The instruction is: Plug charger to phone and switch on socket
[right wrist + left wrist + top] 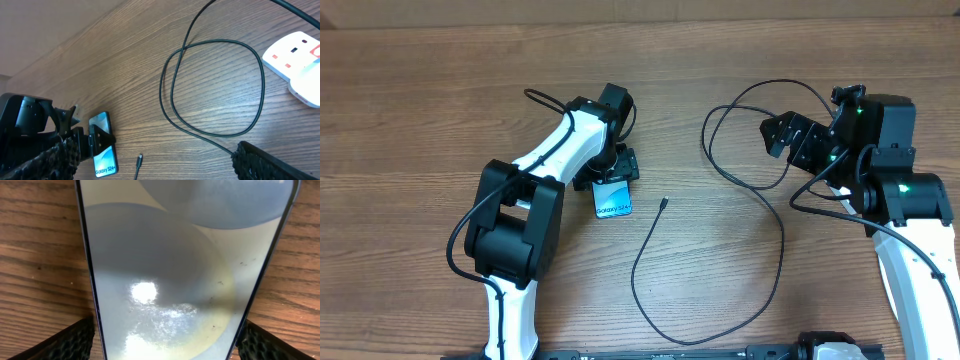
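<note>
Left arm: white and black, it reached from the near edge toward the middle of the counter.
Left jaws: they pointed down over the far end of the phone, spread about as wide as the phone itself. A ribbed black pad sat close by each long edge. Whether the pads pressed those edges or stood just clear could not be told.
Phone: it lay screen up on the counter, between the left jaws. Its "Galaxy S24" strip stuck out on the near side.
Plug: the small metal-tipped end lay loose just right of the phone, apart from it, with no jaws on it.
Charger: the thin black cable swept from the plug toward the near edge, rose again and looped by the right arm.
Right jaws: they stood wide apart and empty above the counter, well apart from the plug and phone.
Socket: the white body with red marks lay just beyond the cable loop, at the right edge of the right wrist view.
</note>
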Controlling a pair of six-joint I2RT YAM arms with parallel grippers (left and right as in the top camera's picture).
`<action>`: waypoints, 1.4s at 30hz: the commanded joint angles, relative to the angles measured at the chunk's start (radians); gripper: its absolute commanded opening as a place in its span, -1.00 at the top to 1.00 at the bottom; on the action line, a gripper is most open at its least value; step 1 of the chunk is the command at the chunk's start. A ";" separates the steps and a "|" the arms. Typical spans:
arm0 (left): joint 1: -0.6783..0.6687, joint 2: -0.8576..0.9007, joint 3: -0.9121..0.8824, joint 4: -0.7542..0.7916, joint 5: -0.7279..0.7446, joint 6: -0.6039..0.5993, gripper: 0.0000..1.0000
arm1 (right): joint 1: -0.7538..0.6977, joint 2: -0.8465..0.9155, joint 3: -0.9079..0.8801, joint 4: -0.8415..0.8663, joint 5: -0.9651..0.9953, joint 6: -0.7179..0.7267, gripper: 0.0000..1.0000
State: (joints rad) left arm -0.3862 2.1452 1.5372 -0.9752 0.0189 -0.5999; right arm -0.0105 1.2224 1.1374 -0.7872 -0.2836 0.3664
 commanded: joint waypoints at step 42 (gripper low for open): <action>-0.006 0.042 -0.070 0.040 0.034 -0.002 -0.51 | 0.004 0.003 0.011 0.003 0.006 0.004 -1.00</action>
State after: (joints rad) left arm -0.3862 2.1162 1.4883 -0.9283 0.0109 -0.6003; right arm -0.0105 1.2224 1.1374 -0.7864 -0.2832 0.3660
